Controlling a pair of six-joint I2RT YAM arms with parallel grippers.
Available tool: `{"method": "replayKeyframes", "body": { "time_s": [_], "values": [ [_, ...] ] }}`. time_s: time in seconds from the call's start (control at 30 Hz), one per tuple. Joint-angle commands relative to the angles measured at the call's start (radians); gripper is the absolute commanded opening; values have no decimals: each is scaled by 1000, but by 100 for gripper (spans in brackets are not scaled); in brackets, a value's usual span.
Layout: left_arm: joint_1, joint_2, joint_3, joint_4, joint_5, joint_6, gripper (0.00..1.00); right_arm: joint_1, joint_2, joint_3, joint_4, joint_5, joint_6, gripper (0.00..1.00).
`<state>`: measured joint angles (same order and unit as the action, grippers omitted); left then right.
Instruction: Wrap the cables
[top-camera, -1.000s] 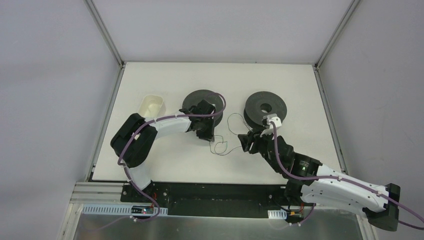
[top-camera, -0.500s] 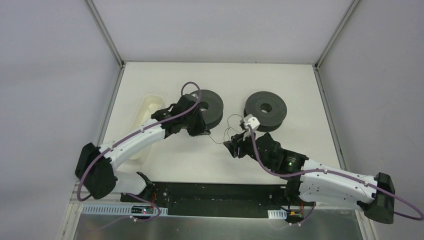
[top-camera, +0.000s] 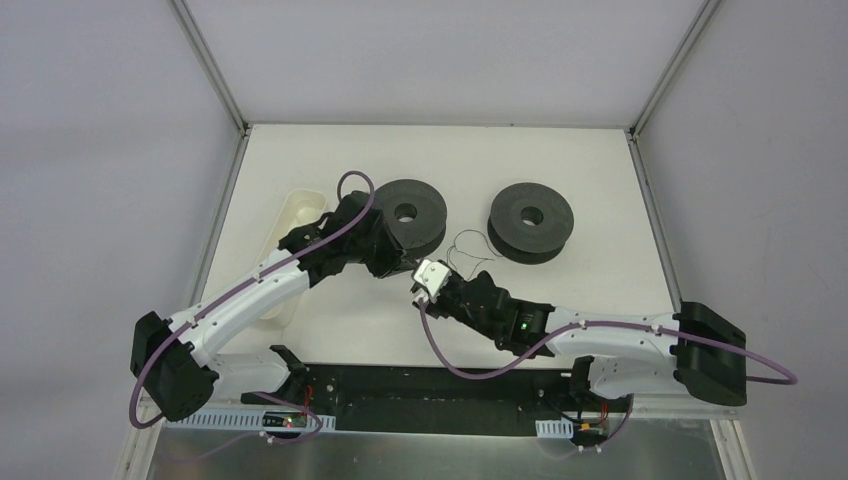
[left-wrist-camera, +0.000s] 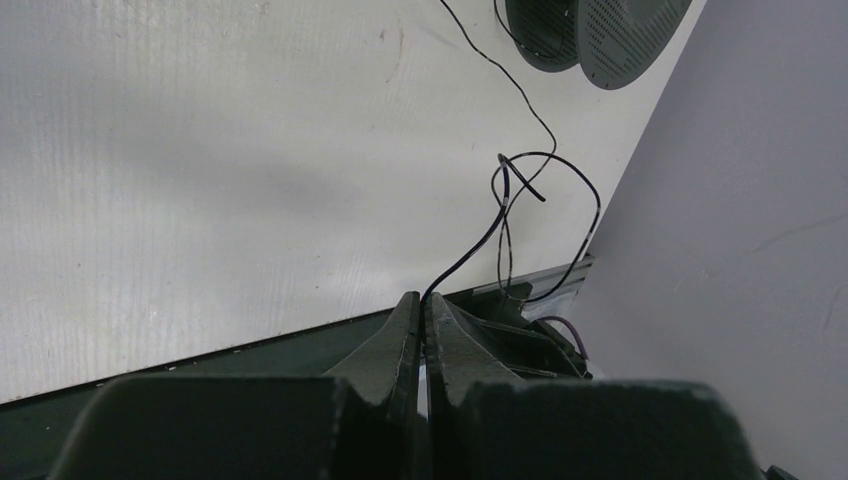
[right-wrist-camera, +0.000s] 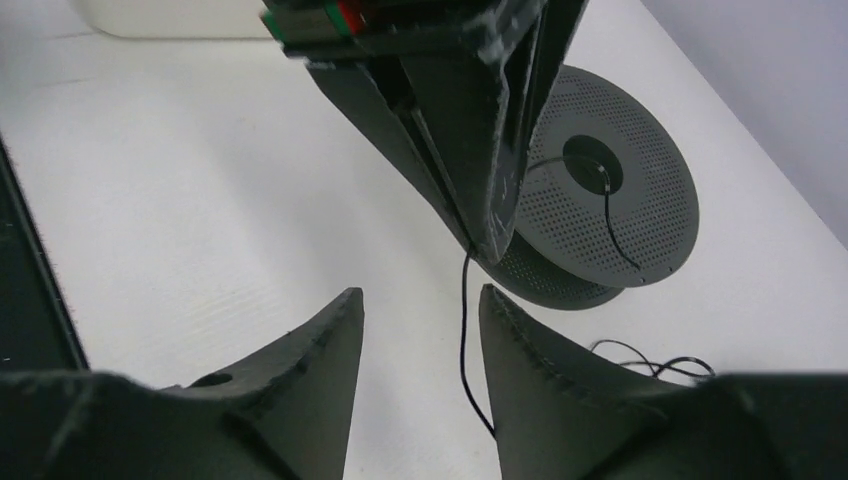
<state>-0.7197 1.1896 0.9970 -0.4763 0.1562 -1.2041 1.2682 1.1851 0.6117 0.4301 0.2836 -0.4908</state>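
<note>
The cable (top-camera: 462, 247) is a thin dark wire lying in loose loops on the white table between two black spools, the left spool (top-camera: 405, 212) and the right spool (top-camera: 530, 220). My left gripper (top-camera: 408, 263) is shut on one strand of it; in the left wrist view the cable (left-wrist-camera: 505, 195) rises from the closed tips (left-wrist-camera: 422, 298) toward the right spool (left-wrist-camera: 590, 30). My right gripper (top-camera: 419, 285) is open just in front of the left one. In the right wrist view (right-wrist-camera: 420, 300) that strand (right-wrist-camera: 465, 330) hangs between its fingers, near the right finger (right-wrist-camera: 520, 340).
A white tray (top-camera: 300, 215) stands at the left behind the left arm, also in the right wrist view (right-wrist-camera: 170, 15). The left spool (right-wrist-camera: 600, 200) sits behind the left gripper (right-wrist-camera: 470, 130). The table's dark front edge (left-wrist-camera: 250, 350) is close.
My left gripper has risen beside the left spool with the cable. My right gripper has moved left, away from the right spool, up to the left gripper.
</note>
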Motion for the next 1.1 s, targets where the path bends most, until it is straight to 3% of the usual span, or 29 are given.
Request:
{"method": "replayKeyframes", "body": {
  "time_s": [0.0, 0.1, 0.13, 0.2, 0.33, 0.5, 0.7, 0.83, 1.07],
  "values": [
    [-5, -66, 13, -41, -1, -39, 0, 9, 31, 18, 109, 133, -143, 36],
    [-5, -94, 15, -44, -5, -36, 0, 9, 15, 4, 122, 197, -142, 2],
    [-5, -102, 20, -44, -5, -25, 0, 9, -1, 1, 109, 199, -134, 0],
    [-5, -109, 43, -44, -13, 36, 1, 10, -45, 11, 44, 171, -79, 0],
    [-1, -118, 132, -52, -36, 323, 33, -17, -163, 66, -163, 25, 122, 0],
    [-1, -180, 147, 9, -149, 885, 42, -126, -277, 137, -378, -254, 381, 0],
    [-1, -217, 101, 99, 196, 1367, 57, -204, -309, 242, -516, -519, 579, 0],
    [-3, -220, 75, 148, 396, 1461, 62, -217, -300, 296, -564, -630, 644, 0],
    [-3, -176, 44, 234, 590, 1405, 61, -217, -341, 263, -491, -647, 691, 0]
  ]
}}
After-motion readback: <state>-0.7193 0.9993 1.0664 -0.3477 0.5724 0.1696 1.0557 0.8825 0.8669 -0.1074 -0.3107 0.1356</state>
